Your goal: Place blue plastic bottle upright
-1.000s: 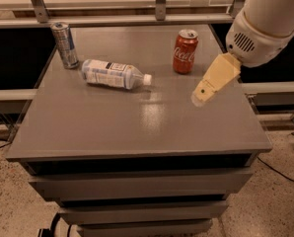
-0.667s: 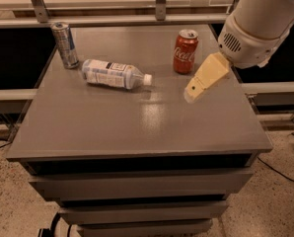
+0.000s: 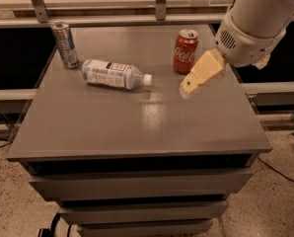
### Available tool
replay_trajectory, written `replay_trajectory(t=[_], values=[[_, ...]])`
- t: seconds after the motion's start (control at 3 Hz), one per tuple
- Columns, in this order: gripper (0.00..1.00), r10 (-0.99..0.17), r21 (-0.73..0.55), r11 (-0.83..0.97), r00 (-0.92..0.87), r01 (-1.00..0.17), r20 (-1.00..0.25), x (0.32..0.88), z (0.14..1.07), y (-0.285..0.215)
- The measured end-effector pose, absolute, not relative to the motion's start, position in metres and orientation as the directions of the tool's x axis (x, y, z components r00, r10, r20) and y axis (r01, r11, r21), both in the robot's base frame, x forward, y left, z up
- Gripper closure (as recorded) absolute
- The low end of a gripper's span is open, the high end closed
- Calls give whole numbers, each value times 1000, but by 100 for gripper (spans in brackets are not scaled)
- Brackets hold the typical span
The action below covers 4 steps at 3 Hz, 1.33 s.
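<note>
While the bottle [image 3: 112,74] lies on its side toward the table's [image 3: 137,127] 11 o'clock, cap pointing 3 o'clock, we see the gripper [image 3: 187,88] at its 3 o'clock, apart from it, and the gripper is open.

Claw [image 3: 187,87] right of centre, tilted down-left.
</note>
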State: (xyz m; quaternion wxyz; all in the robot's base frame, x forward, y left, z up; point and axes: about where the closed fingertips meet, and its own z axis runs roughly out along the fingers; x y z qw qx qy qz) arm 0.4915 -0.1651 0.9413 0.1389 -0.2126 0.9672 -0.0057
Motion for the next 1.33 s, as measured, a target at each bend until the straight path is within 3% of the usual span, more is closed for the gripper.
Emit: replay_trajectory(t=[0.33, 0.67, 1.33], values=[[0, -357, -20, 929, -885, -368, -299, 501, 943, -145], [0, -206, 107, 963, -928, -249, -309, 513, 947, -119], [0, 125, 216, 973, -977, 85, -175, 533, 933, -103]])
